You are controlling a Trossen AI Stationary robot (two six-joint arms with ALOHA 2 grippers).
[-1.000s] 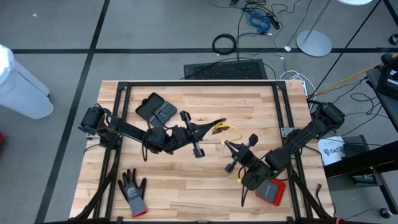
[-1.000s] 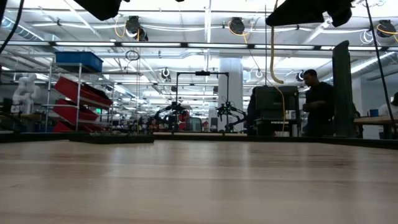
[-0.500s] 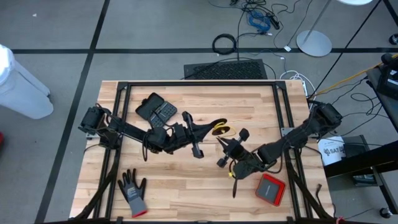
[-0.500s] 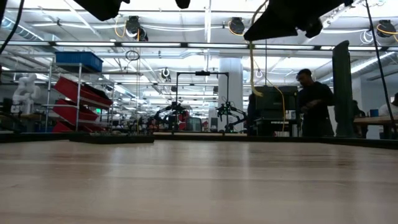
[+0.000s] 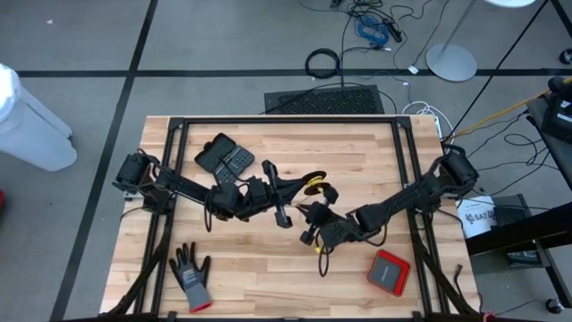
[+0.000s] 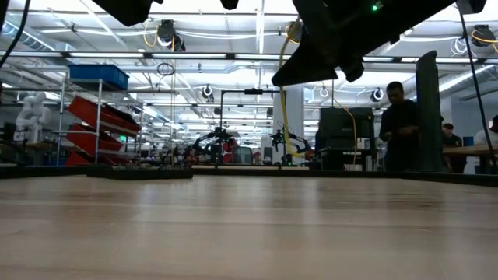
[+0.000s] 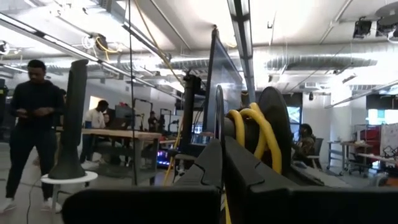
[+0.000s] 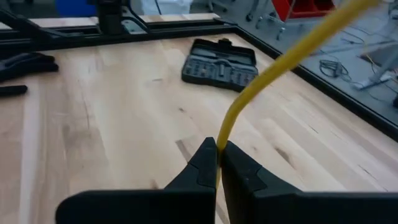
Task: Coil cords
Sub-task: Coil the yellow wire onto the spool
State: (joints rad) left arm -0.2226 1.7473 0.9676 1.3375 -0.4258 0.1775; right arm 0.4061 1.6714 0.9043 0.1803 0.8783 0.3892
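Swinging across the tabletop [image 5: 357,152] toward the centre, the right arm has carried its end effector [image 5: 315,225] close beside the left end effector [image 5: 315,182], shortening the slack, likely to add a loop. Both are clamped on the yellow cord [image 5: 315,187]: the left holds the small coil above mid-table, the right pinches the trailing end.
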